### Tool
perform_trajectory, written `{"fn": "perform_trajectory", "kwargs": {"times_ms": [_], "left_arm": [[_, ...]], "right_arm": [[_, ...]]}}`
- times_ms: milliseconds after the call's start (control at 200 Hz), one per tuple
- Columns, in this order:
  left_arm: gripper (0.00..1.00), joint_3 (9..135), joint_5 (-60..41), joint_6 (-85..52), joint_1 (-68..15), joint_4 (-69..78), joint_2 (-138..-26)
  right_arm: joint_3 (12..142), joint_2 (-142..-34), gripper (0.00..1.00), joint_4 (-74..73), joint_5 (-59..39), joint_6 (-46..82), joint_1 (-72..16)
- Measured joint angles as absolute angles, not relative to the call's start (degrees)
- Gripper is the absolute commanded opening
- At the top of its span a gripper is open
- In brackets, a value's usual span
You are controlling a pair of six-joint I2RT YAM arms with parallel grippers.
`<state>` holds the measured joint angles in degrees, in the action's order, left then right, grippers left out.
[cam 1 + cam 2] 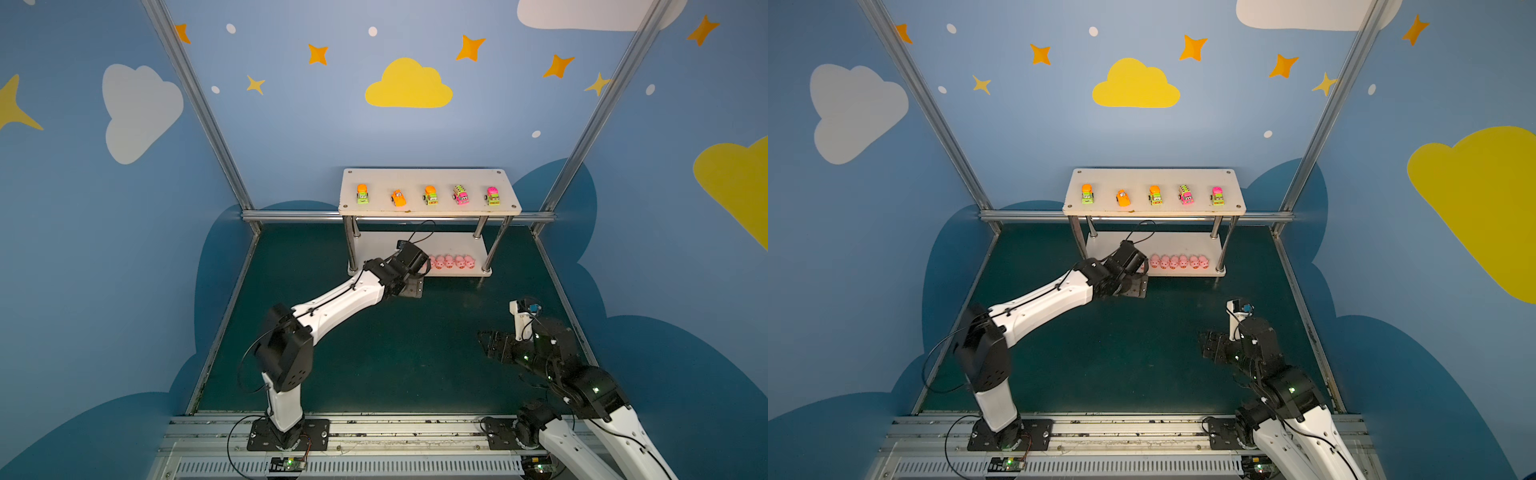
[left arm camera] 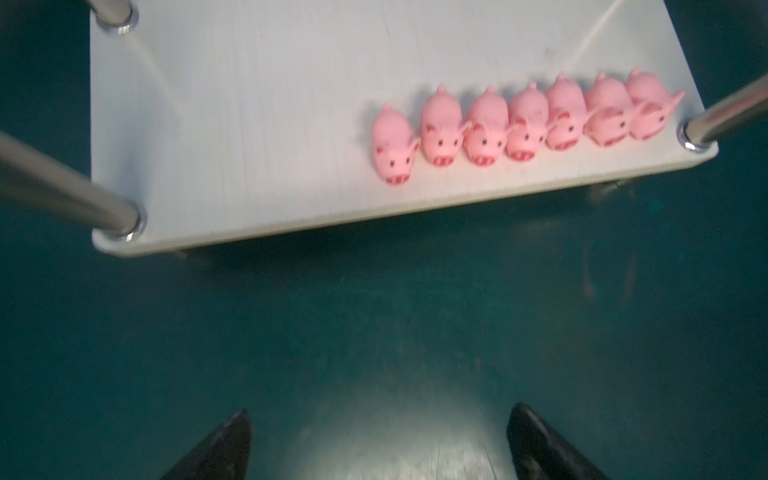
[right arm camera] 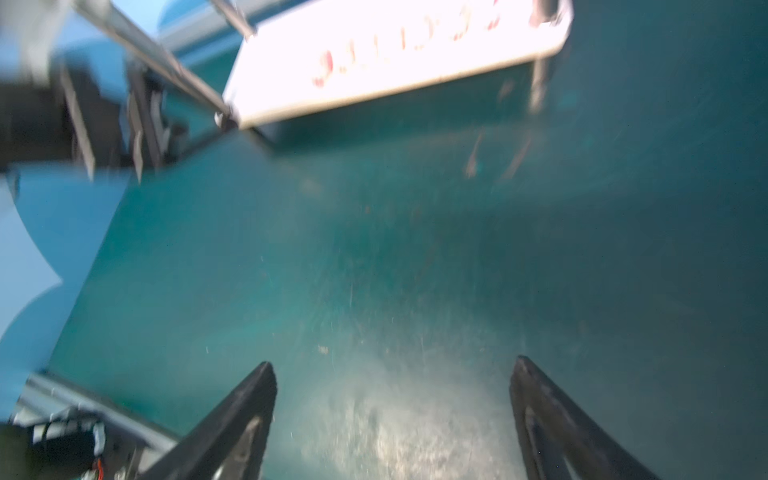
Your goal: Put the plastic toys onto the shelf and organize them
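We found the left tool [image 2: 380,415] spread wide and empty over the worktop [image 2: 374,324], near the front edge of the shelf [image 2: 249,104]. The right tool [image 3: 394,363] was likewise wide and empty. Seven pigs [image 2: 525,120] stood in a row on the lower board; five vehicles [image 1: 430,195] lined the top board.

The pigs [image 2: 525,124] are pink, the shelf [image 2: 249,124] white, the vehicles [image 1: 430,195] orange, lime and pink
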<state>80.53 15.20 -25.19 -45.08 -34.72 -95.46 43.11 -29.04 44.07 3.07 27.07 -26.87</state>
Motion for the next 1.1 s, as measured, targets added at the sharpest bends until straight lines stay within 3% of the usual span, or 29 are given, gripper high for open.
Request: {"fn": "perform_trajectory", "kwargs": {"times_ms": [170,456,611,811,1101], "left_arm": [[1.0,61.76,19.88,-25.8,-45.67,-30.94,-76.95],[1.0,36.73,40.18,-22.87,-44.51,-19.33,-52.88],[1.0,27.16,46.35,-19.11,-41.01,-11.09,-48.53],[1.0,21.65,47.57,-15.55,-29.3,-0.54,-45.58],[1.0,20.38,39.24,-12.34,-12.62,13.32,-58.17]], "right_arm": [[49.43,-32.32,0.87,42.89,9.41,26.48,-26.83],[47.33,-48.75,0.87,36.12,22.7,21.15,-26.55],[36.18,-49.84,0.87,22.9,26.61,14.44,-25.56],[26.26,-48.8,0.87,7.03,28.32,8.43,-21.26],[20.82,-57.67,0.87,-10.83,23.79,7.31,-11.62]]}}
